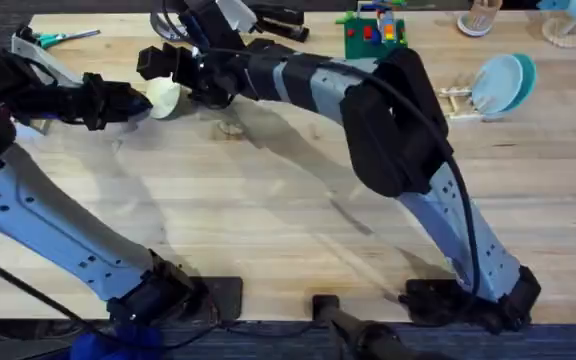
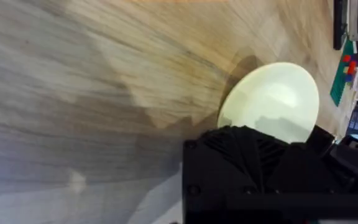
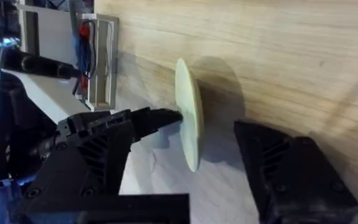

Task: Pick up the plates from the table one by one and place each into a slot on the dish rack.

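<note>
1. Done so far, by the look of it: the light blue plate [image 1: 503,82] and the teal plate, standing up in the dish rack [image 1: 456,100] at the far right of the table [image 1: 268,200].
2. Not done yet: the cream-yellow plate [image 1: 164,97], way over at the far left of the table, well apart from the rack.
3. Up on its edge, that cream-yellow plate, not lying flat. Seen thin side on from the right wrist and as a round face from the left wrist. Resting on the wood or lifted just off it? Too hard to tell.
4. Right gripper [image 1: 173,70]: reaching all the way across from the lower right. Jaws wide, one on each side of the plate. Both fingers still apart from it. No squeeze on the plate yet.
5. Left gripper [image 1: 133,100]: just beside the same plate, coming in from the left. Jaws closed. Maybe pinching the plate's rim to keep it standing, but not clear enough to be sure.
6. About two thirds through the job, going by two plates racked and one plate out.
7. Left to do, as a guess: close on the cream-yellow plate, carry it across the table to the right, and slide it down into a free slot next to the blue one.
</note>
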